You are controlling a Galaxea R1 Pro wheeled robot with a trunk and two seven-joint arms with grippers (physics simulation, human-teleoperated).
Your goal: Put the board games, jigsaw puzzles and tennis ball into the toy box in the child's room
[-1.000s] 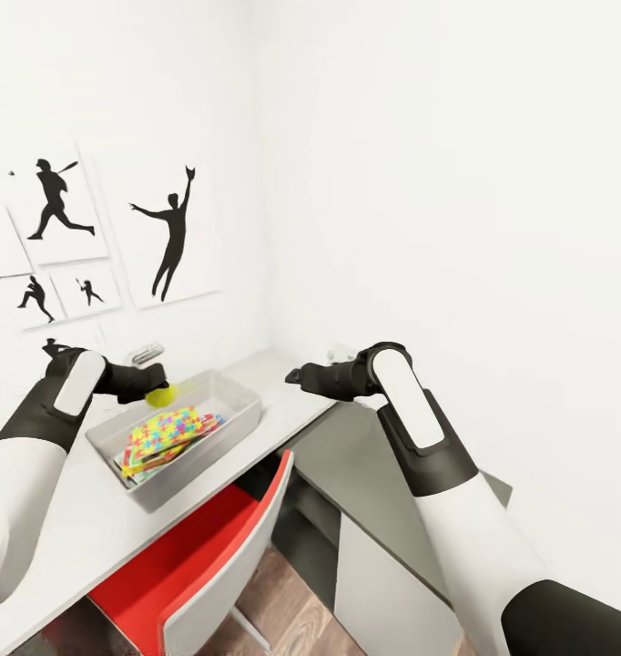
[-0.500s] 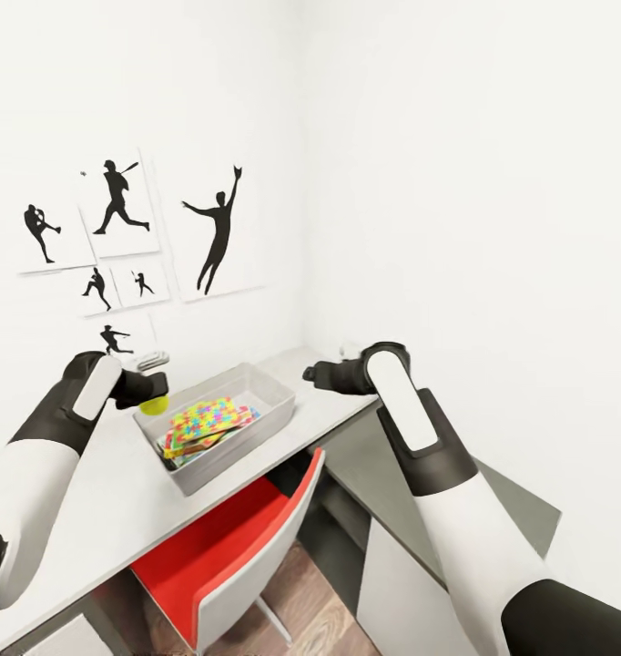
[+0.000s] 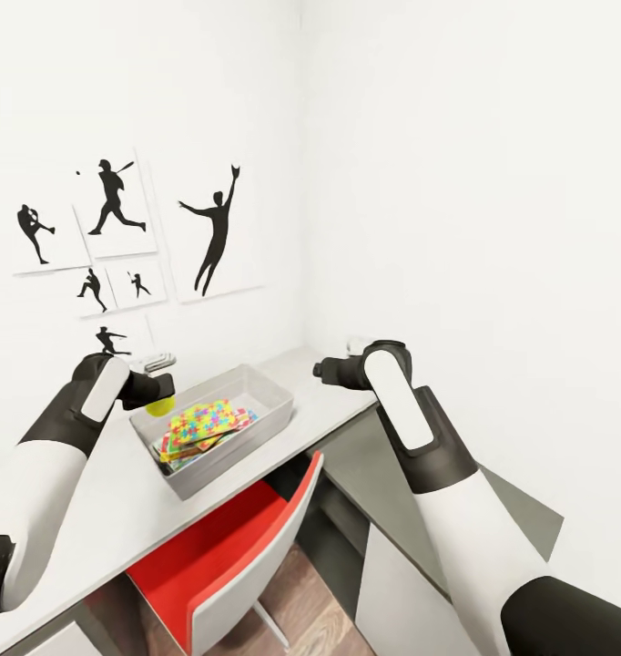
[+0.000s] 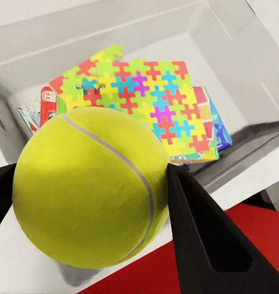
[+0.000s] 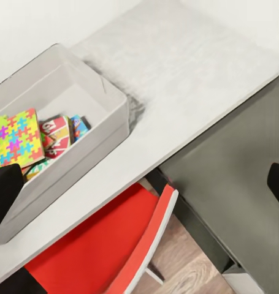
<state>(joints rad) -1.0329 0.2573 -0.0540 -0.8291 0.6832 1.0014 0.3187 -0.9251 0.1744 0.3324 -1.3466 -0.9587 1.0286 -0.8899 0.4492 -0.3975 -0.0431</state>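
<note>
One ball, gripped tight in the left gripper, hangs over the near left rim of the box, puzzles stacked inside on the table. Right gripper hovers, fingers spread wide, holding nothing.

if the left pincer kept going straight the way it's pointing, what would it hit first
Probably the multicolour jigsaw-pattern square lying on top of the stack in the light grey tray-like toy box. The left pincer, shut on the yellow-green tennis ball, points down into it, though depth is unclear.
</note>
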